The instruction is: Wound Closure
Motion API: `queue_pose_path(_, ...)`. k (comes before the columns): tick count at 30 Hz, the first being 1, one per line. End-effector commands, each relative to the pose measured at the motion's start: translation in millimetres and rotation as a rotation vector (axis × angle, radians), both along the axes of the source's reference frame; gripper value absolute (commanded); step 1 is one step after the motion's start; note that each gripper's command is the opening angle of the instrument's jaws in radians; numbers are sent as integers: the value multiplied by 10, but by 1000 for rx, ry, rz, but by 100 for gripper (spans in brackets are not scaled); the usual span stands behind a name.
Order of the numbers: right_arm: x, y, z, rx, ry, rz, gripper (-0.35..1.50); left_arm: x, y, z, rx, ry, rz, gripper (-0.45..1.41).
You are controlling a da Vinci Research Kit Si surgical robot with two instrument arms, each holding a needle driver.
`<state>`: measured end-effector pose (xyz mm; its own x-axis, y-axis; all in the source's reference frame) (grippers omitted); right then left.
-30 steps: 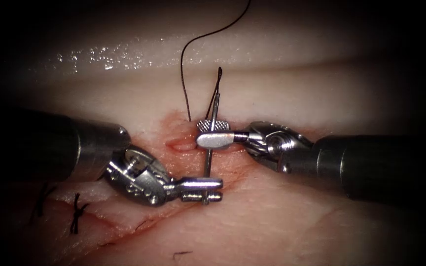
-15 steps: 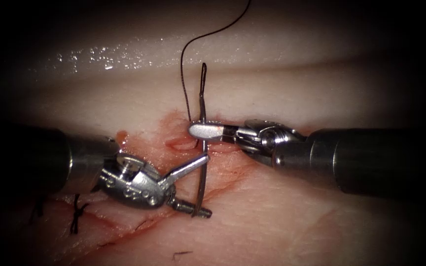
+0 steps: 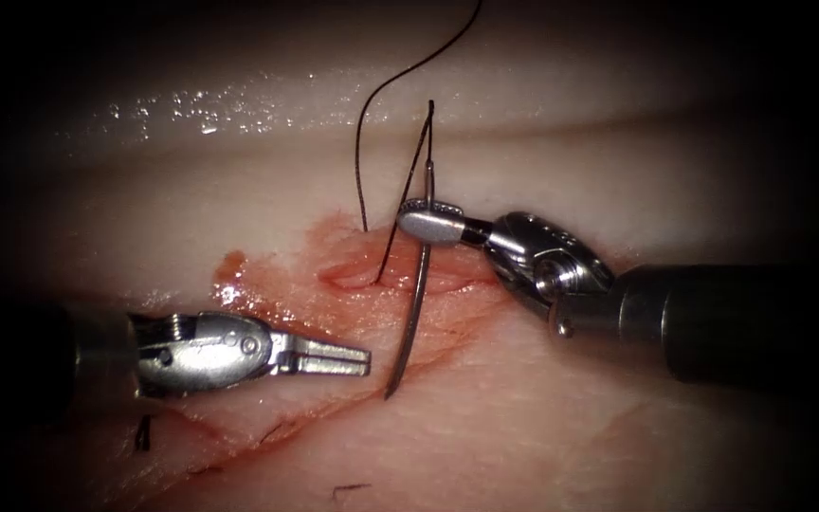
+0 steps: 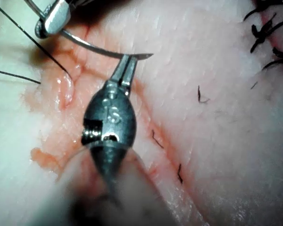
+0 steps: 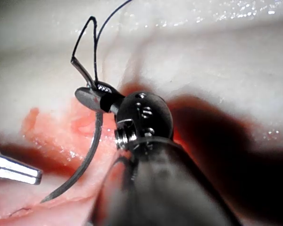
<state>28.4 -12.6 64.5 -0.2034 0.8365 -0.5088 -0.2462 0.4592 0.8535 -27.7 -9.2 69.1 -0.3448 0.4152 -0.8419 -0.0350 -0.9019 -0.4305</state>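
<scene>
While the right tool (image 3: 426, 225) pinches the needle (image 3: 416, 294) close to its thread end, the rest of the needle hangs free above the tissue (image 3: 542, 436), not stuck into it. The jaws of this tool are pressed together on the metal, just above the cut (image 3: 362, 275). From the jaws the needle curves down past the cut, and its sharp tip points at the tissue below the cut. In the right wrist view the same grip shows: the right tool (image 5: 95, 96) holds the needle (image 5: 87, 157) near the end where the thread (image 5: 87, 42) joins.

The thread (image 3: 372, 114) runs up from the needle's end, bends over, and comes back down into the tissue right at the cut. Another part of it goes up and away from the cut.

The left tool (image 3: 357, 359) lies to the left of the needle tip, below and left of the cut. Its jaws look slightly open and they hold nothing. In the left wrist view the left tool (image 4: 128, 66) sits just beside the needle (image 4: 108, 49) near the tip.

Red fluid (image 3: 267, 294) lies around the cut. Dark stitches (image 4: 269, 37) sit well away from the cut, and a few short cut ends of thread (image 3: 348, 490) lie on the tissue below it.
</scene>
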Motion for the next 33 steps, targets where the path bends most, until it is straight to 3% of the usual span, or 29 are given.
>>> queue_pose_path(1, 8, 1, 6, -31, -8, -3, -35, -5, 0, 12, 21, 14, 1, -33)
queue_pose_path(7, 7, 2, 11, -131, -14, -9, -35, -2, 11, 57, 77, 154, -32, -32)
queue_pose_path(14, 5, 4, 12, -290, -8, -19, -35, 2, 25, 82, 59, 333, -95, -40)
queue_pose_path(27, 15, -1, 17, -505, -32, -72, -35, 0, 44, 101, 64, 478, -196, -45)
queue_pose_path(33, 19, 5, 15, -568, -48, -80, -35, -6, 38, 120, 57, 553, -140, -45)
